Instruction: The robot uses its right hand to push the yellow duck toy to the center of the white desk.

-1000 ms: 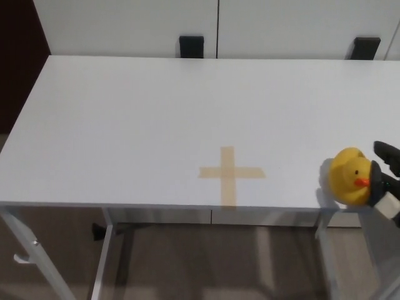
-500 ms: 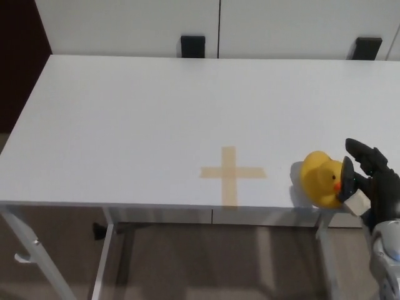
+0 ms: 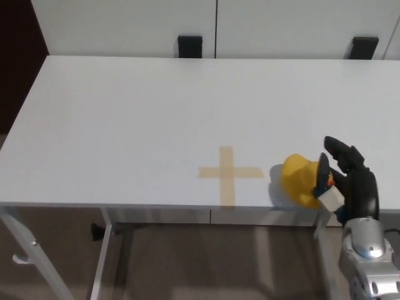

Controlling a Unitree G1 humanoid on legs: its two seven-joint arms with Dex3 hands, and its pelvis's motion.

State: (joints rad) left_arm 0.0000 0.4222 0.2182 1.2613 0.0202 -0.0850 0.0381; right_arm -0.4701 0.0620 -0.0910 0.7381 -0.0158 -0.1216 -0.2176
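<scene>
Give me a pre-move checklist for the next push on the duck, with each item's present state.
1. Right hand against the yellow duck's right side: ok.
2. Duck fully on the white desk: ok, but close to the front edge.
3. Duck on the tape cross: not ok, it sits to the cross's right.
4. Path between duck and cross free of other things: ok.
5. Left hand out of the way: ok, not in view.
6. Push line parallel to the front edge: cannot tell.

Even, soft light falls on the desk [image 3: 125,112] before me, without glare. The duck [image 3: 299,181] throws a faint shadow to its left. The picture is slightly soft, dim under the near edge.
</scene>
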